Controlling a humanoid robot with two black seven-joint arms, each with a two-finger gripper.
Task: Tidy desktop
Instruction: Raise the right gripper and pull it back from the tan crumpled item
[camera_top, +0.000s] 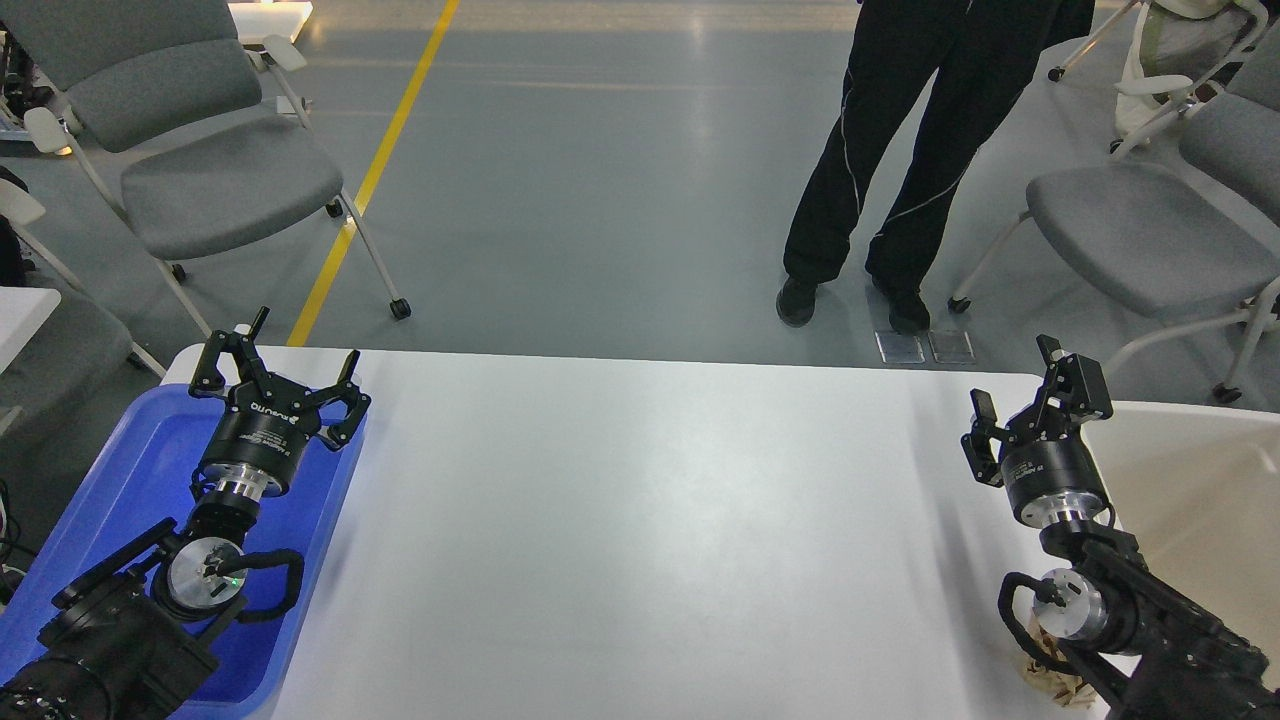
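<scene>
The desktop (640, 520) is a wide, glossy white tabletop that fills the lower half of the head view, and its middle is bare. My left gripper (300, 345) hangs over the far end of a blue tray (110, 490) at the left edge, open with nothing between its fingers. My right gripper (1015, 380) stands open and empty at the right side, beside a beige bin (1200, 480). A small tan object (1045, 675) lies on the table under my right arm, mostly hidden.
A person in black trousers (890, 150) stands just past the table's far edge. Grey wheeled chairs stand on the floor at the far left (220, 170) and far right (1150, 230). A yellow line (370, 180) crosses the floor.
</scene>
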